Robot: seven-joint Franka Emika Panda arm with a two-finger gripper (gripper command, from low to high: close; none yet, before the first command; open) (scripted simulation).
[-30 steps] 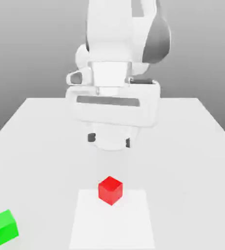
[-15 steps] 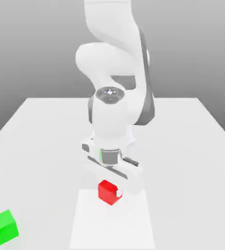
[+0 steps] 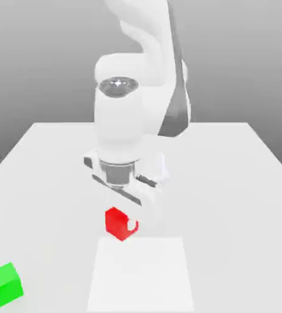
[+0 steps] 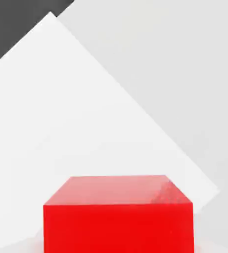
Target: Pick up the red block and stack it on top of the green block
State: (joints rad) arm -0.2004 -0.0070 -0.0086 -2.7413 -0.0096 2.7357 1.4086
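Red block (image 3: 117, 222) is held clamped in the end effector (image 3: 122, 224), raised off the tabletop (image 3: 229, 183); carry step judged underway, green block (image 3: 5, 284) well off, to be reached next.

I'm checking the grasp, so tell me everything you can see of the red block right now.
The red block is a plain, evenly coloured cube with sharp edges and a smooth matte look. It sits in the end effector, a white fingertip pressed against its side facing the exterior view's right. It appears lifted off the table, just beyond the lighter square patch, turned corner-on to the exterior view.
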